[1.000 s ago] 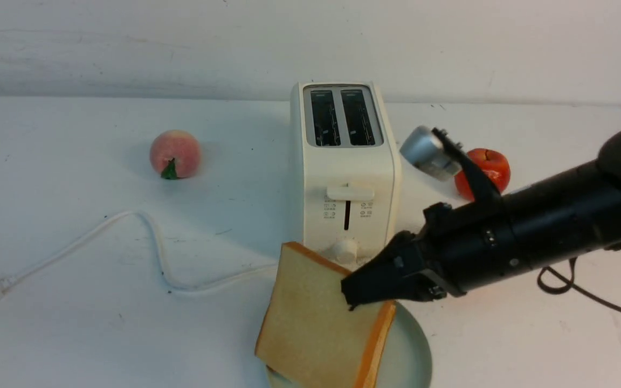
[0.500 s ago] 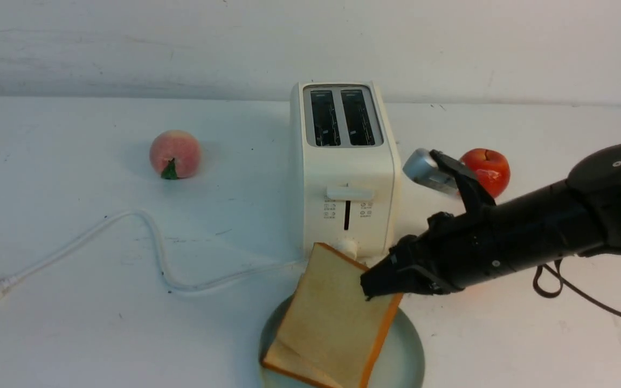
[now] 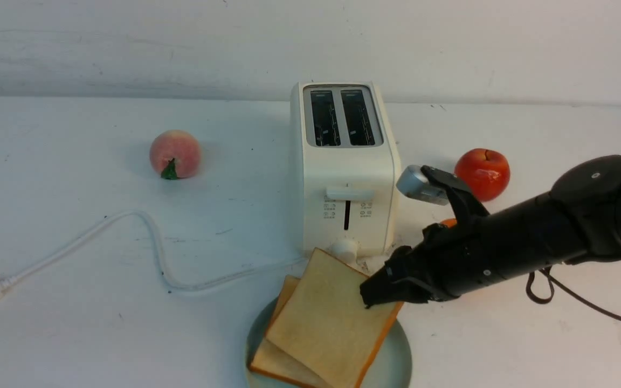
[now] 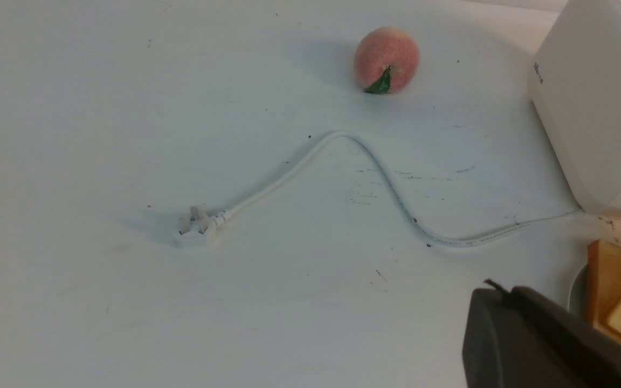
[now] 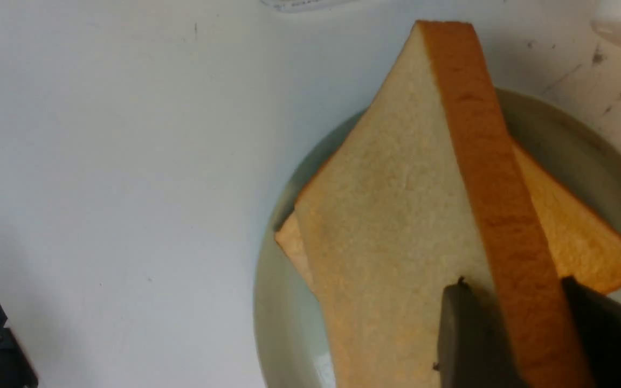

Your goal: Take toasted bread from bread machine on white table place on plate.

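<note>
Lowering is what has just happened: a second ago the right claw [image 3: 367, 293] held the top slice [image 3: 332, 323] steeply tilted, and now that slice is lower but still clearly tilted. It runs from the claw's tips away to the claw's left and rests across the bottom slice [image 3: 275, 361], both on the plate [image 3: 397, 361] directly beneath the claw. In the right wrist view the fingers stand on either side of the slice's crust edge, and that edge looks raised. Whether they still pinch it or have begun to let go, I cannot tell.

The toaster [image 3: 345, 178] stands just beyond the claw, and both its slots look empty. So both slices appear to be out, and the task looks close to done. What seems left is a clean release and a retreat that does not drag the slice off the plate.

The left claw [image 4: 504, 302] is closed on nothing, well off to the right claw's left over the table [image 3: 73, 269].
</note>
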You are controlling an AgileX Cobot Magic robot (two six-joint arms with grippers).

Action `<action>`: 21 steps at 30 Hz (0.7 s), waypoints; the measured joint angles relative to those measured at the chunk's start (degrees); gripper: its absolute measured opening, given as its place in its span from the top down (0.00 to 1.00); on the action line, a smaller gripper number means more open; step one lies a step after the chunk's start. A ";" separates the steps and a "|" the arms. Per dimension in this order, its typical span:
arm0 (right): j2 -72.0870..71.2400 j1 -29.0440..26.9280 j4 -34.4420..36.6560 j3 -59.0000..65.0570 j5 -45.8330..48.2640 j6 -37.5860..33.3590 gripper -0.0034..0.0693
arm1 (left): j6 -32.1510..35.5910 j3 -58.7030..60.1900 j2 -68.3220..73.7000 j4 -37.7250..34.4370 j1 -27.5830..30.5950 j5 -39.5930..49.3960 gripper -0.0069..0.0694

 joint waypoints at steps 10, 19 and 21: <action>-3.48 -0.19 -13.64 0.00 -0.28 4.91 0.21 | 0.74 0.00 0.00 0.00 0.00 0.52 0.92; -11.48 -2.10 -24.16 0.00 -1.56 15.69 0.22 | 1.27 0.00 0.00 0.00 0.00 0.52 0.92; -16.95 -4.12 -25.51 0.00 -1.51 19.78 0.29 | 1.29 0.00 0.00 0.00 0.00 0.47 0.92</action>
